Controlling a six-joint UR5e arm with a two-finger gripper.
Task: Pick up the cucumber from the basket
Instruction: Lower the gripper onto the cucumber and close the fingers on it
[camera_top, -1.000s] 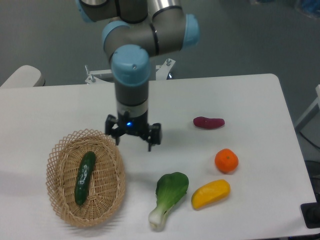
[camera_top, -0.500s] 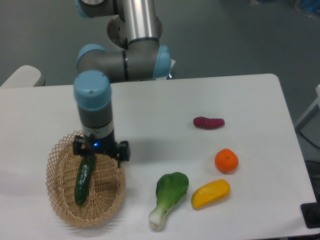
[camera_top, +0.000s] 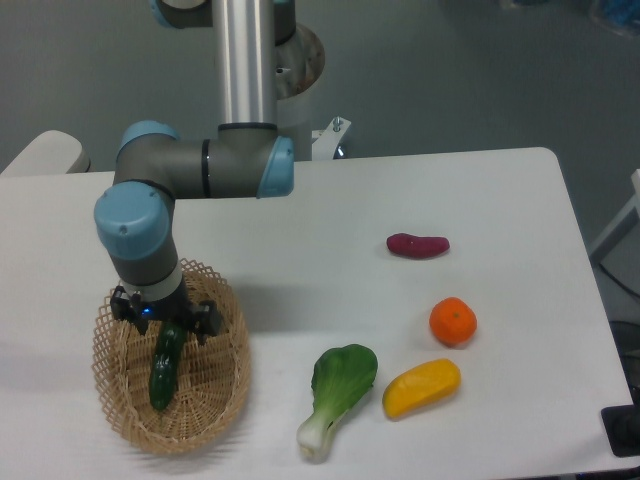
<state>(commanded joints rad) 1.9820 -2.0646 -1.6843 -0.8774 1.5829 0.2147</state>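
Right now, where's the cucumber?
The cucumber lies in the basket at the table's lower left in the camera view, its upper end under the gripper, with the bok choy off to its right.

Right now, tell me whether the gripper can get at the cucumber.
Probably yes: the gripper hangs right over the cucumber's upper end in the basket, with nothing lying across it.

Glossy cucumber (camera_top: 164, 365) in rough woven wicker basket (camera_top: 226, 392) on smooth matt table (camera_top: 400, 190).

cucumber (camera_top: 164, 366) dark green | basket (camera_top: 216, 400) tan lattice | orange (camera_top: 453, 322) orange | table (camera_top: 330, 220) white
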